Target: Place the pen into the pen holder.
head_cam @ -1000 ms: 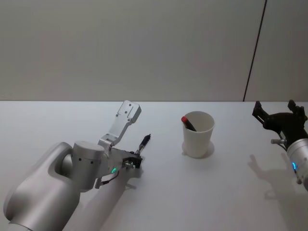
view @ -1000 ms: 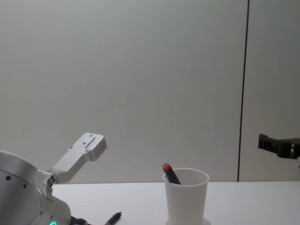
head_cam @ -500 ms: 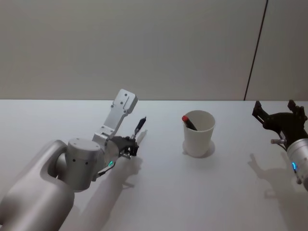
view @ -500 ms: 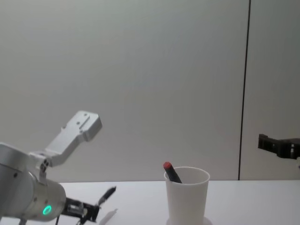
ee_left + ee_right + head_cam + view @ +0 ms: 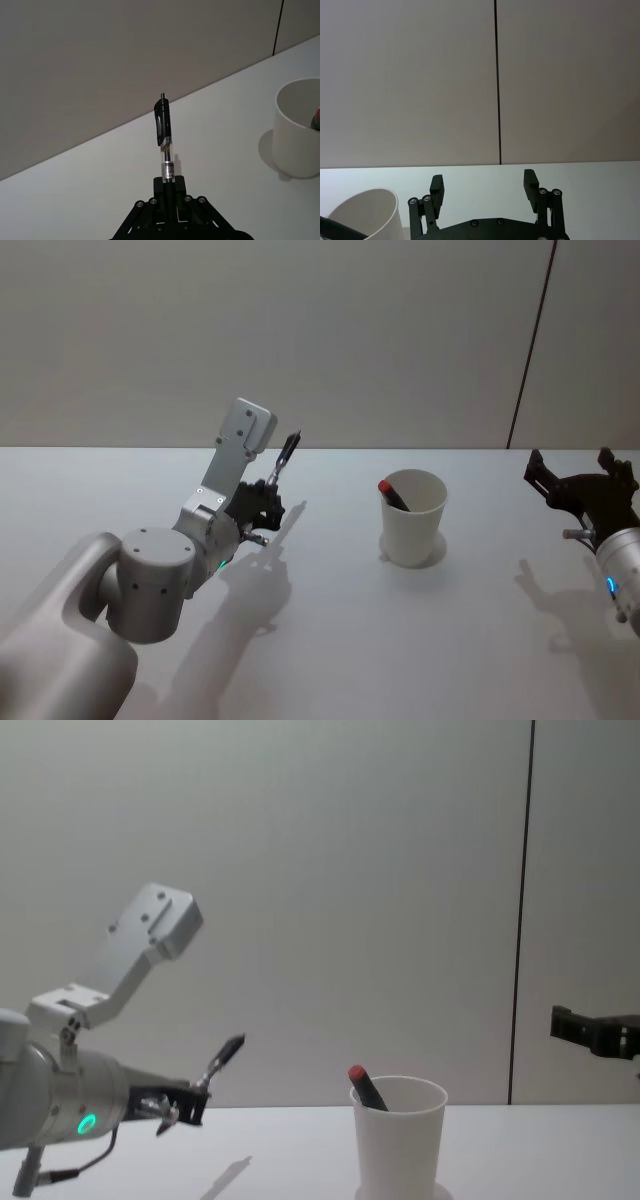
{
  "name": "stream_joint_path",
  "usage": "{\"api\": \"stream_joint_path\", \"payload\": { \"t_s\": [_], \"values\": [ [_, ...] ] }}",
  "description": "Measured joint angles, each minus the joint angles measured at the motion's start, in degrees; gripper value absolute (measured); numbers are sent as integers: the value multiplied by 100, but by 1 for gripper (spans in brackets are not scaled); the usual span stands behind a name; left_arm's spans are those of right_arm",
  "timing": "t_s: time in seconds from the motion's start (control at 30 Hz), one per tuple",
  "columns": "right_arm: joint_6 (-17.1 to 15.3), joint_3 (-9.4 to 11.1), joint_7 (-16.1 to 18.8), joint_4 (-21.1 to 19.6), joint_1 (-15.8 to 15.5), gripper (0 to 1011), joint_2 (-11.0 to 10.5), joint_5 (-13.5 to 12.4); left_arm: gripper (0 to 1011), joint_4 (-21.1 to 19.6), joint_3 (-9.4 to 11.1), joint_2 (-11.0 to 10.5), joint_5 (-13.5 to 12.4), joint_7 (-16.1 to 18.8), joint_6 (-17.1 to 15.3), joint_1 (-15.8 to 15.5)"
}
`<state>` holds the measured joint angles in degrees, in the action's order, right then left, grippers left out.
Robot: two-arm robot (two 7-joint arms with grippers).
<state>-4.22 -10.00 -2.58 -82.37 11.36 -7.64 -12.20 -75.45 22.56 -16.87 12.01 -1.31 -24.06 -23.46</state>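
left hand (image 5: 190, 1099) grips the pen (image 5: 224, 1056), angled up toward the pen holder (image 5: 398, 1145).

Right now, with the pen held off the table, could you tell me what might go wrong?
1. The left gripper pinches the pen only at one end, so it could swivel or slip.
2. The pen holder holds a red-topped pen leaning on its rim; the new pen may hit it or tip the holder.
The right gripper waits open, far right.
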Motion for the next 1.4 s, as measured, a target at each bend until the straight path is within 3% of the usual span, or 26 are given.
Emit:
{"api": "stream_joint_path", "payload": {
  "t_s": [0.23,0.63,1.03,1.4],
  "values": [
    [0,0,0,0,0,1002,0,0,136,-256,-23,-87,-105,38,461,135],
    [0,0,0,0,0,1002,0,0,136,-534,-45,-206,-385,-107,1550,294],
    [0,0,0,0,0,1002,0,0,137,-478,-48,-202,-615,-712,2785,225],
    [0,0,0,0,0,1001,0,0,136,-216,-11,-78,-663,-1412,3649,0]
  ]
}}
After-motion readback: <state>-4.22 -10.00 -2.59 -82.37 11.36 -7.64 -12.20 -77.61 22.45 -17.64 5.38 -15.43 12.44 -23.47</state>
